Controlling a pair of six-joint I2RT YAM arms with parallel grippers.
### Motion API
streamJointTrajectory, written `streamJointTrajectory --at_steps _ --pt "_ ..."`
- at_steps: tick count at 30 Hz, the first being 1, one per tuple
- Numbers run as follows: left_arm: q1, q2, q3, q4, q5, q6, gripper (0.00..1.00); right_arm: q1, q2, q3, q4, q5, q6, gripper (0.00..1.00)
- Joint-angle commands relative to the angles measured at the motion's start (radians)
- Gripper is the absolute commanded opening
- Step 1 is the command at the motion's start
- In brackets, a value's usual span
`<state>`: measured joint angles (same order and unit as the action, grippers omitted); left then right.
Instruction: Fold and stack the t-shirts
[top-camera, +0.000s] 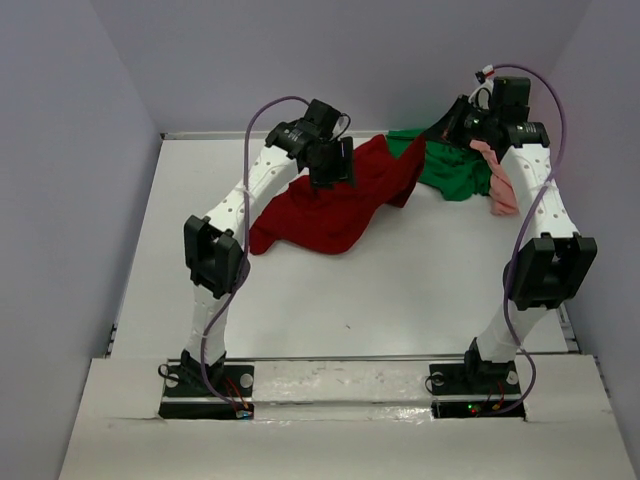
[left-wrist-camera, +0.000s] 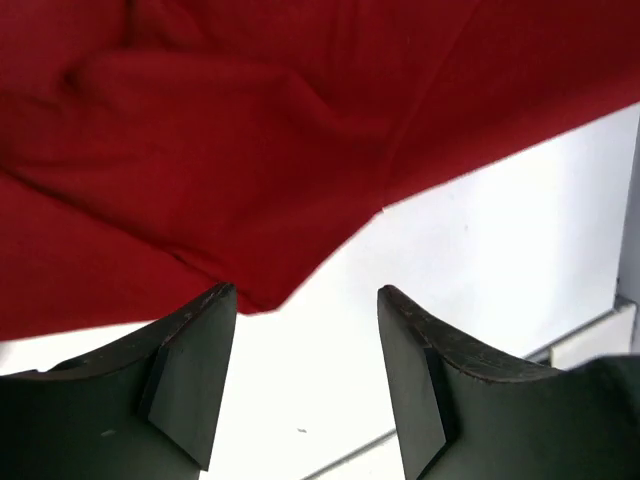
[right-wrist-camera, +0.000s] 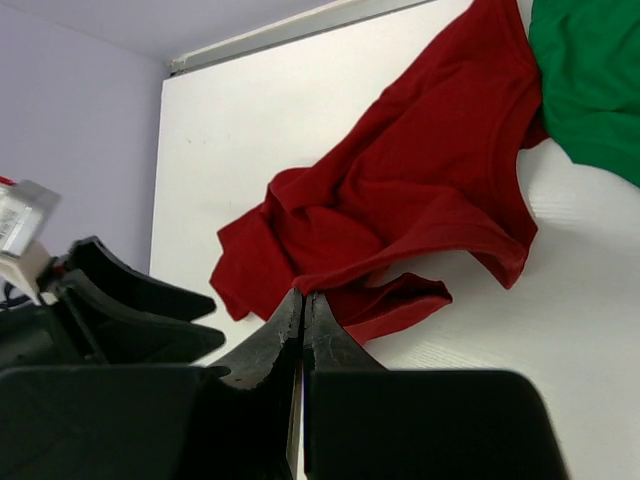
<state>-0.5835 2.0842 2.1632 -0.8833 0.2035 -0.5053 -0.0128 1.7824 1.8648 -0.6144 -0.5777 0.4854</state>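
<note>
At the near edge of the white surface (top-camera: 400, 290), the left arm (top-camera: 235, 215) and the right arm (top-camera: 535, 215) rise side by side and lean toward the far side. The left hand (left-wrist-camera: 305, 300) hangs over the left-centre of the far half. Its two dark fingers (left-wrist-camera: 190, 370) stand well apart with nothing between them. Bare surface shows through the gap, and just beyond the fingertips lies the edge of the dark red cloth t-shirt (top-camera: 340, 205).

That t-shirt lies rumpled and unfolded, stretched on a slant from left-centre toward the far right. In the right wrist view, a short sleeve curls out at its near edge.

The right hand (right-wrist-camera: 302, 295) is held above the far right corner and points leftward, its fingers pressed tight together and gripping a raised edge of the dark red t-shirt. Beside it, the bright green cloth t-shirt (top-camera: 450, 170) lies crumpled at the far edge, its left side touching the far end of the dark red one.

At the far right, a narrow strip of the salmon pink cloth t-shirt (top-camera: 500, 185) shows just beside the right arm, against the green one. The arm hides the rest.
</note>
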Motion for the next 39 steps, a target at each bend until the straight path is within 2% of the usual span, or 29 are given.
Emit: streamJointTrajectory --at_steps 1,4,7,11,26,39 --pt "0.054 0.007 0.053 -0.097 -0.076 0.128 0.67 -0.007 -0.031 0.004 0.036 0.001 -0.018 0.00" --pt "0.112 0.005 -0.046 -0.108 -0.070 0.163 0.67 -0.007 -0.034 -0.007 0.036 -0.001 -0.018 0.00" --pt "0.160 -0.032 -0.135 -0.048 -0.081 0.168 0.66 -0.007 -0.040 -0.024 0.035 -0.002 -0.018 0.00" --pt "0.218 -0.009 -0.180 -0.040 -0.092 0.152 0.59 -0.007 -0.049 -0.045 0.038 -0.007 -0.014 0.00" --pt "0.257 0.134 -0.100 0.035 -0.044 0.275 0.54 -0.007 -0.080 -0.096 0.039 -0.016 -0.018 0.00" --pt "0.294 0.178 -0.006 0.052 -0.119 0.283 0.54 -0.007 -0.087 -0.115 0.039 -0.024 -0.019 0.00"
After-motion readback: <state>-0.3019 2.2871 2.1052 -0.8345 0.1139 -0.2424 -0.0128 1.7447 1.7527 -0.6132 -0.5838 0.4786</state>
